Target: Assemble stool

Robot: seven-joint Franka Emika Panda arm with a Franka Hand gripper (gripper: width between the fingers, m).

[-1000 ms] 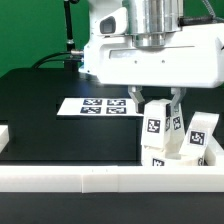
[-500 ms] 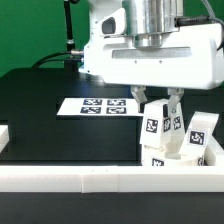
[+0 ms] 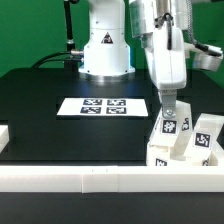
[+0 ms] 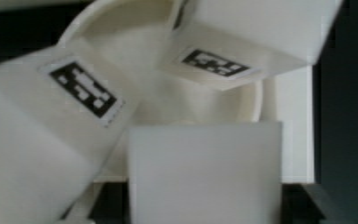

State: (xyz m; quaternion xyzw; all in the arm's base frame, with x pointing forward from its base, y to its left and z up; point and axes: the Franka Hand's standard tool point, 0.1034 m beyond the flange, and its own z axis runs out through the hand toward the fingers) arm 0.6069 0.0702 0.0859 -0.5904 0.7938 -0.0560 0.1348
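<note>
Stool's white tagged plastic block leg point(image 3: 168, 127) looks light, stiff, kinda slick; we'd pinch its flat sides. Gripper point(image 3: 168, 112) at 3 o'clock, can't tell its grip.

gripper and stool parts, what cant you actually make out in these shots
- Gripper: in the exterior view, a leg block hides all but one finger, so open or shut is unclear; the wrist view does not show them clearly.
- Small white block legs with black-and-white square tags: the round seat's rim hides their bases in the exterior view.
- White plastic round seat disc: only a curved edge and part of the inside show in the wrist view, too close and blurred; the rest of its hollow centre is unseen.
- Flat white marker board: tag patterns too small to read.
</note>
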